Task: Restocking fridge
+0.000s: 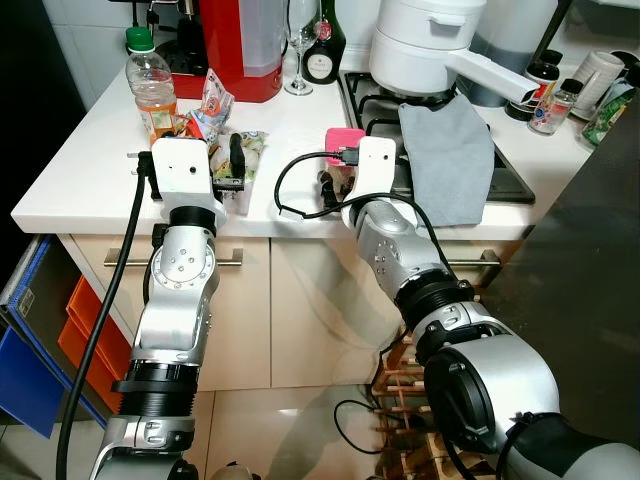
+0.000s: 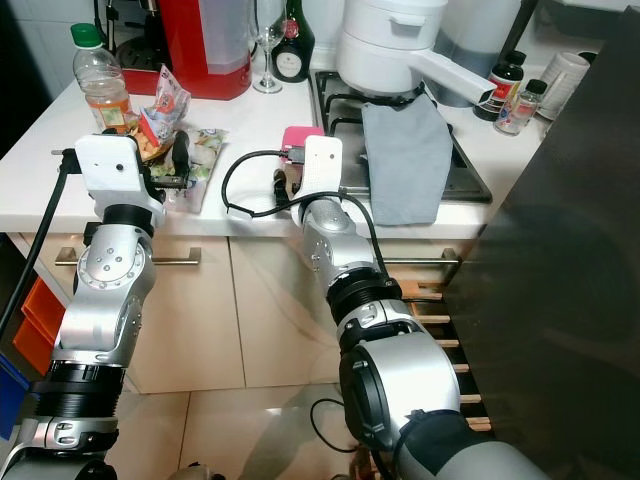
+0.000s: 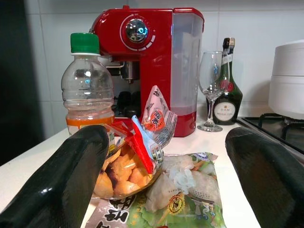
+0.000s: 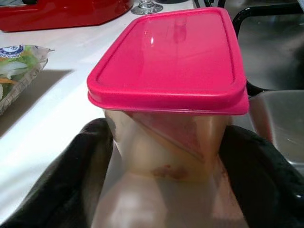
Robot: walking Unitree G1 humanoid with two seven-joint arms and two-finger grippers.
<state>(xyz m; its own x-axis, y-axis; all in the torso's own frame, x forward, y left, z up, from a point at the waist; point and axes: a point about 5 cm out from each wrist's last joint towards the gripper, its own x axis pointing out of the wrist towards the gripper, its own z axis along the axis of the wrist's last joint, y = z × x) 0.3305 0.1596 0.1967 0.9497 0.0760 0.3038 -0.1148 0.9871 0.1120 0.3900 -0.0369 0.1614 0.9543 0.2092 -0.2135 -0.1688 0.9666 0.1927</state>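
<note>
overall, head views: both arms raised to the white counter (image 1: pixel 90 160) beside the gas hob (image 1: pixel 440 130), grey cloth (image 1: pixel 447 160) draped over the hob's front.
left gripper (image 1: pixel 236 165): over the counter's front edge, at the salad bag (image 1: pixel 250 150) and snack packet (image 1: pixel 210 105); green-capped bottle (image 1: pixel 150 85) just behind.
right gripper (image 1: pixel 335 180): at the pink-lidded container (image 1: pixel 340 140), which stands on the counter beside the hob.
back of counter: red coffee machine (image 1: pixel 240 45), wine glass (image 1: pixel 300 40), dark bottle (image 1: pixel 325 45), white pot (image 1: pixel 430 45) on the hob.
left wrist view: black fingers (image 3: pixel 61 185) spread wide, nothing between them; ahead, salad bag flat on the counter, bag of fried pieces (image 3: pixel 126 171) resting on it, bottle beside, coffee machine behind.
right wrist view: fingers (image 4: pixel 71 175) pressed on both sides of the translucent container's body, pinching it under the pink lid (image 4: pixel 171 57); salad bag off to one side.
</note>
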